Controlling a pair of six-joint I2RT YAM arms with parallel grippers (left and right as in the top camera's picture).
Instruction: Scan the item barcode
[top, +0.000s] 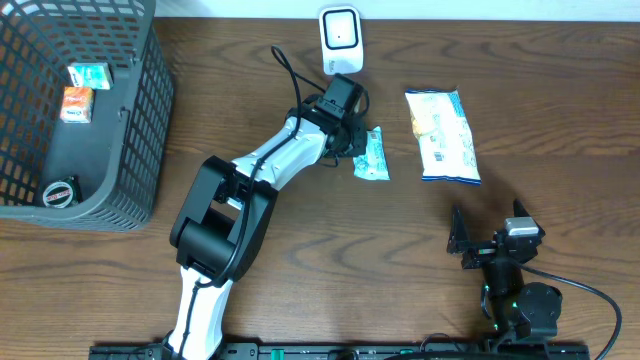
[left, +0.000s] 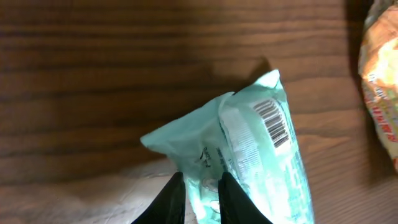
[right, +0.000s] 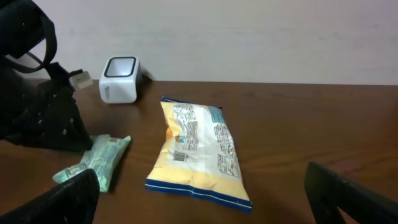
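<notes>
Jaws of the left gripper (left: 200, 190) are pinched onto the near edge of a mint-green packet (left: 261, 155), the two dark tips close together with the crumpled wrapper between them. The packet stretches away from the claw, and its barcode (left: 273, 121) faces up, printed on a white strip near the far end. Whether the packet rests on the table (top: 560, 80) or is raised a little off it, I cannot tell. From overhead, the packet sits just right of the left gripper, below and slightly right of the white scanner (top: 340, 38), which stands at the far edge of the table, apart from the packet. A yellow snack bag (top: 442, 135) lies flat to the right of the packet, near it but not touching. The right gripper (top: 465, 245) hangs low by the near right side, its jaws spread wide and holding nothing. A dark mesh basket (top: 140, 120) stands at the far left with a few small things inside
</notes>
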